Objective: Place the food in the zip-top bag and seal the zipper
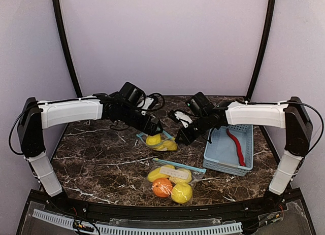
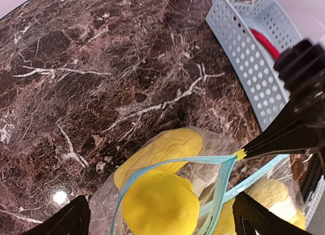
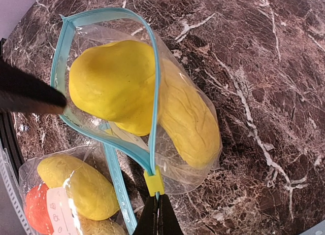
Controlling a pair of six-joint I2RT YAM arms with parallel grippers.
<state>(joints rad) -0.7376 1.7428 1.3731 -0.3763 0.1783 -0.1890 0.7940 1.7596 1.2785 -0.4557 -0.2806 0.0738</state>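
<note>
Right gripper pinches the yellow slider of the clear teal-zippered bag holding two glossy yellow fruits; left gripper gapes apart. Pulled unbraced, the bag may drag across the dark marble surface, unsealed.

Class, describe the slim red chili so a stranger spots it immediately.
On the dark marble table, find the pale blue plastic basket at the right. Inside lies the slim red chili, alone; the other foods are plump, yellow or orange, inside clear bags.
</note>
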